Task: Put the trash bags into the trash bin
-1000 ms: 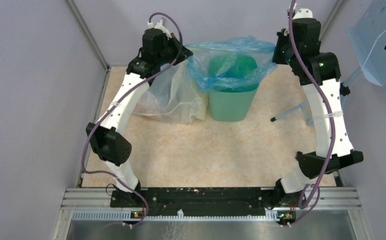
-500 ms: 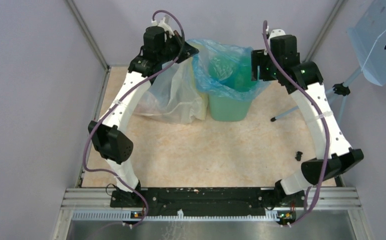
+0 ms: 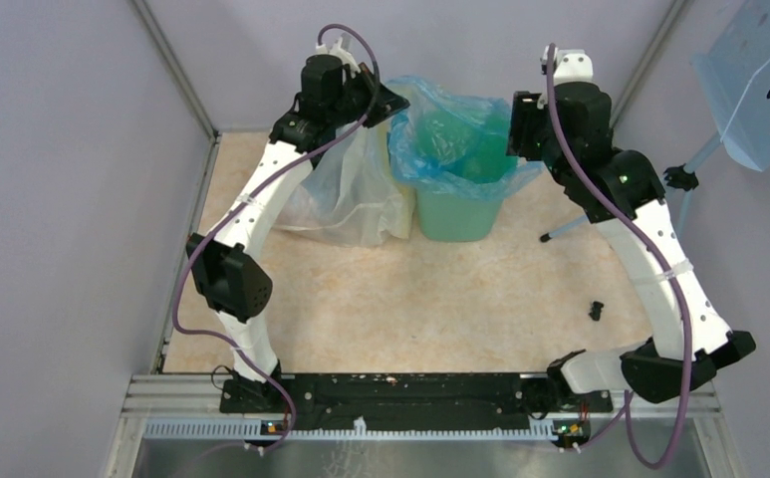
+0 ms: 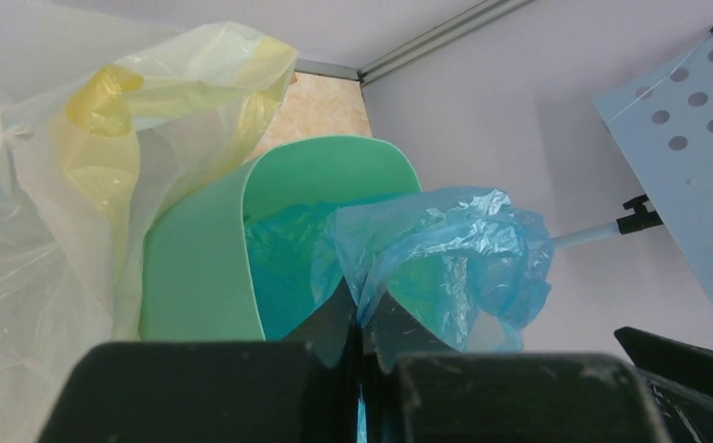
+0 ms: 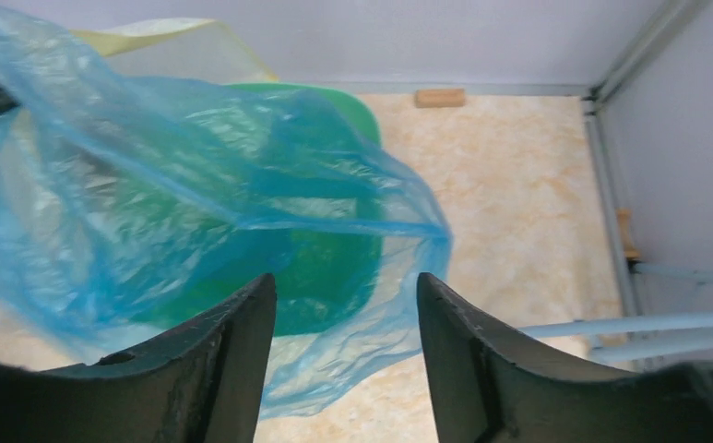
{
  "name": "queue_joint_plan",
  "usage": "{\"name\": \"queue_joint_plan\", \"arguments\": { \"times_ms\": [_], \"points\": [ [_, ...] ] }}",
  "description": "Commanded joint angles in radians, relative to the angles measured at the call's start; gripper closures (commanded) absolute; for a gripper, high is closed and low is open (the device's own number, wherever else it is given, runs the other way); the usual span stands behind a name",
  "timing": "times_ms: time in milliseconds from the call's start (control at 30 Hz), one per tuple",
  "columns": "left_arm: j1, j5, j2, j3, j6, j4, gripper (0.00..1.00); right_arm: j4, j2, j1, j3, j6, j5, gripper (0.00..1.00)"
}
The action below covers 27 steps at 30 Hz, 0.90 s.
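Plastic, thin and crinkled: the blue trash bag [image 3: 440, 124] sat mostly inside the mint-green trash bin [image 3: 460, 214] at the far middle of the table [image 3: 410, 299]. Its ruffled mouth stood above the rim and spilled over the near and right sides.

The left gripper [image 4: 362, 318] was clenched on a bunched fold of the bag's edge, above the bin's left rim. The right gripper [image 5: 343, 288] hung beside the right rim with its fingers spread and nothing grasped. Loose blue film lay just beyond the fingertips.

The bag looked very light, soft and slippery, likely to billow and spring back out rather than settle. A gathered bunch of its edge seemed the safest place to take hold, because a single layer could slip free or tear. The bin also looked light enough to shift if the bag were tugged sideways.

A larger clear-and-yellowish sack [image 3: 346, 194] slumped against the bin's left wall beneath the left arm, where it could be snagged by mistake. A pale blue perforated panel [image 3: 759, 75] on a thin stand stood close to the right arm. A small black object [image 3: 596, 310] lay on the table well apart from the bin, and a small wooden block [image 5: 440, 97] rested by the far wall.
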<state>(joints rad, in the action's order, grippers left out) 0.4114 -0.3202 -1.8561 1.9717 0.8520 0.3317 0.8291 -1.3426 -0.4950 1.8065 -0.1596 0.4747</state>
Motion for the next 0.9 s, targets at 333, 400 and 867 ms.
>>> {"name": "queue_joint_plan", "arguments": {
  "times_ms": [333,400,867],
  "points": [
    [0.005,-0.003,0.028,0.024,0.016,-0.070,1.00,-0.471,0.059,-0.099,-0.327,-0.372,-0.267,0.29],
    [0.006,-0.004,0.039,0.013,0.016,-0.071,1.00,-0.535,0.039,-0.098,-0.351,-0.405,-0.248,0.28],
    [0.015,-0.157,0.148,-0.126,0.067,-0.134,1.00,-0.555,-0.186,0.011,-0.284,-0.504,-0.190,1.00]
  ]
}}
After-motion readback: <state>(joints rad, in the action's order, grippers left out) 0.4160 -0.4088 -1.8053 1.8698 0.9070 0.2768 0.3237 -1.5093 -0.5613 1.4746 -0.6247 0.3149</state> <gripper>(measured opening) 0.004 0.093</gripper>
